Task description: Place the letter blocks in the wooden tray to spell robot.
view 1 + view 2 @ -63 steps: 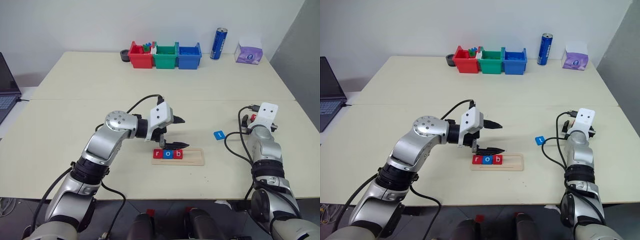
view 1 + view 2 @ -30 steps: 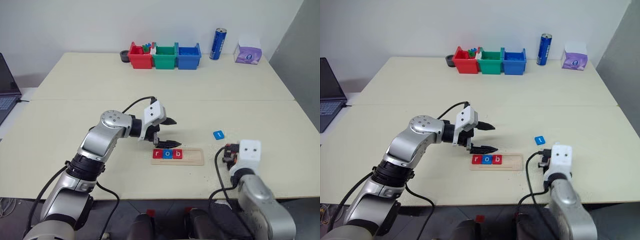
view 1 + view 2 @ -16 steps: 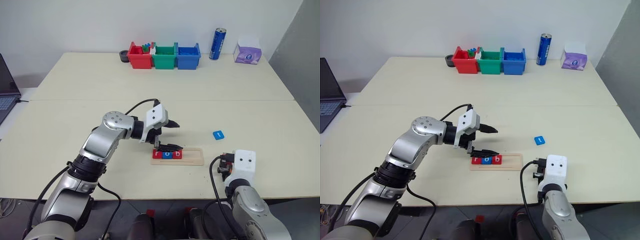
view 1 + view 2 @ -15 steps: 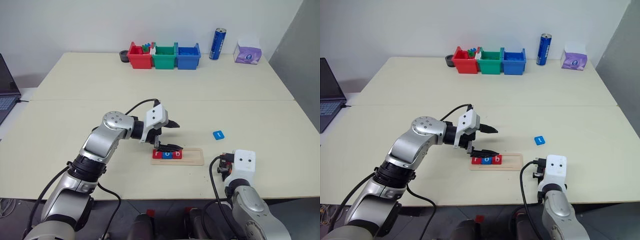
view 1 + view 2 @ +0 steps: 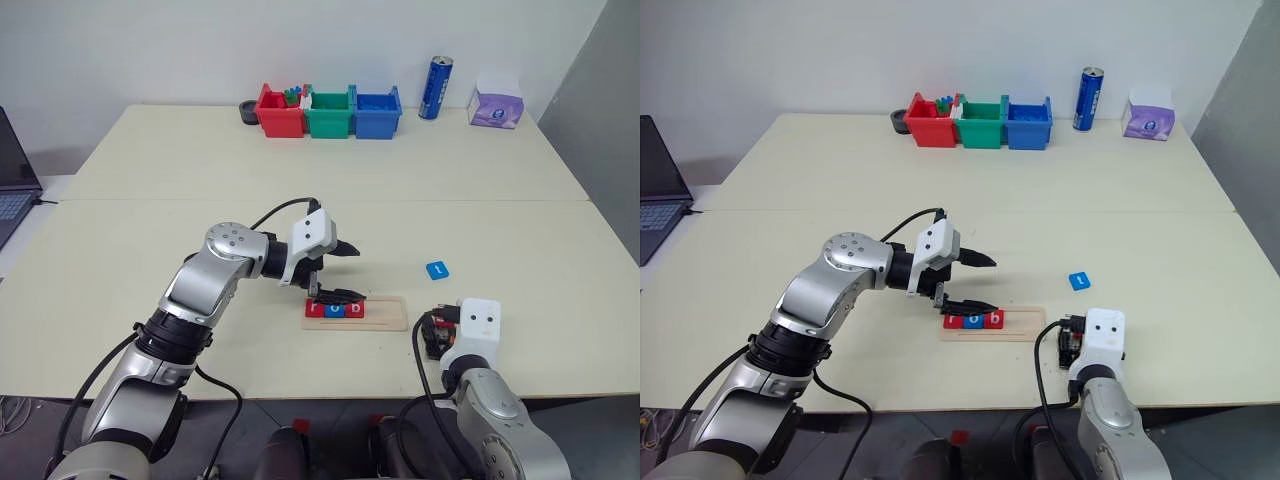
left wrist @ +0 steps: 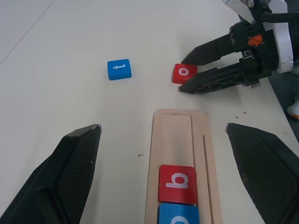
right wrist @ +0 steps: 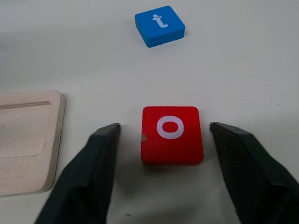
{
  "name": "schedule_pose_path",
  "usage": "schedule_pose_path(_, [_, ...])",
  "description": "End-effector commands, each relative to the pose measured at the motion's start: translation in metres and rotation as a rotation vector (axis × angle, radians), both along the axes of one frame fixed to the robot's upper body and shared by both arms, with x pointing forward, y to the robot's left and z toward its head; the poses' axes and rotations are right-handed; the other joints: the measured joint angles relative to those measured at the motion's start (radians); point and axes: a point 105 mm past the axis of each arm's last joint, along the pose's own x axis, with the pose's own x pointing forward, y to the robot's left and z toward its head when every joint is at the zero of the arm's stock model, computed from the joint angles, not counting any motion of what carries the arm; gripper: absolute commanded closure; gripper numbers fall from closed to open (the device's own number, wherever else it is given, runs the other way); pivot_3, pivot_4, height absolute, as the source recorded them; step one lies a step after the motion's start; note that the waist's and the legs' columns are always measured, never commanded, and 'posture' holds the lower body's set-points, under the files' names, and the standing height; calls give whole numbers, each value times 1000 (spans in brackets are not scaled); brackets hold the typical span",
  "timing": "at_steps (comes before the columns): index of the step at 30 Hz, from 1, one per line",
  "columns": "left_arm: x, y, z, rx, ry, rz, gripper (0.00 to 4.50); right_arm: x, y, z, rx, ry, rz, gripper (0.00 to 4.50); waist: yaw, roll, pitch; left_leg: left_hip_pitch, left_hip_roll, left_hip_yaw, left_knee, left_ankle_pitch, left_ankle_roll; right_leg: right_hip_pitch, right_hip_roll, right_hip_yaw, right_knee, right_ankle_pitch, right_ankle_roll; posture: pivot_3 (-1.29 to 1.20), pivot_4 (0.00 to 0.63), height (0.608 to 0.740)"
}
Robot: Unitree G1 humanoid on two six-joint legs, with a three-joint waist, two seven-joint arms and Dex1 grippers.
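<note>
The wooden tray [image 5: 385,314] lies near the table's front edge. Its left part holds a red r [image 5: 953,320], a blue o [image 5: 972,320] and a red b [image 6: 177,184]; the right part is bare. My left gripper [image 5: 348,273] hovers open just above those blocks, holding nothing. A red o block [image 7: 171,134] lies flat on the table just past the tray's right end. My right gripper [image 7: 164,125] is open, a finger on either side of it with a gap on both sides. A blue t block [image 5: 437,269] lies farther back on the right.
Red [image 5: 281,112], green [image 5: 331,112] and blue [image 5: 379,112] bins stand in a row at the table's far edge. A blue can [image 5: 437,87] and a tissue pack [image 5: 497,105] are to their right. A laptop [image 5: 12,180] sits off the left side.
My right arm has drawn back from beside the blue t to the table's near edge and shifted left, close to the tray's right end. The left arm has stayed over the tray.
</note>
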Motion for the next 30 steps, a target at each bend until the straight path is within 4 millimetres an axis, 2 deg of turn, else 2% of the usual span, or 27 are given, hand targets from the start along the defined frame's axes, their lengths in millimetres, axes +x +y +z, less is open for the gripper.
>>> schedule_pose_path(1, [-5, -2, 7, 6, -40, -22, 0, 0, 0, 18, 3, -89, 22, 21, 0, 0, 0, 0, 0, 0, 0, 0, 0, 0, 0, 0, 0, 0, 0, 0, 150, 740])
schedule_pose_path(3, [-5, -2, 6, 8, -41, -20, 0, 1, 1, 29, -13, -147, 55, 21, 0, 0, 0, 0, 0, 0, 0, 0, 0, 0, 0, 0, 0, 0, 0, 0, 150, 740])
schedule_pose_path(5, [-5, -1, 6, 9, -40, -17, 0, 2, 9, 46, -64, -247, 193, 21, 0, 0, 0, 0, 0, 0, 0, 0, 0, 0, 0, 0, 0, 0, 0, 0, 150, 740])
schedule_pose_path(7, [-5, -1, 6, 8, -39, -14, 0, 5, 9, 54, -117, -290, 293, 21, 0, 0, 0, 0, -1, 1, 0, 0, 0, 0, 0, 1, 0, 0, 0, 0, 150, 740])
schedule_pose_path(10, [-5, -1, 5, 7, -37, -12, 0, 15, -9, 64, -157, -305, 411, 21, 0, -1, 1, 0, -1, 0, 0, 0, 0, 0, 0, 0, 0, 0, 0, 0, 150, 740])
schedule_pose_path(14, [-7, -3, 5, 4, -40, -27, 0, 19, -28, 69, -187, -195, 681, 21, 2, -2, 1, 1, -1, 0, 1, 0, 0, 2, 0, 0, -1, 1, -2, 0, 150, 740])
schedule_pose_path(19, [-9, -6, 5, -3, -40, -41, 0, 18, -47, 56, -269, 5, 915, 21, 2, -2, 1, 1, -1, -1, 0, 0, 1, 2, 1, -1, -1, 3, -5, 0, 150, 740])
schedule_pose_path(22, [-12, -6, 5, -5, -38, -50, 0, 15, -52, 40, -301, 127, 1040, 21, 2, -3, 2, 1, -1, -1, 0, 0, 1, 2, 1, 0, -2, 3, -5, 0, 150, 740])
schedule_pose_path(30, [-13, -2, 4, 0, -37, -45, 0, 29, -48, 30, -377, 158, 1151, 21, 2, -3, 2, 2, -1, -1, 1, 0, 1, 2, 1, 0, -1, 3, -5, 0, 150, 740])
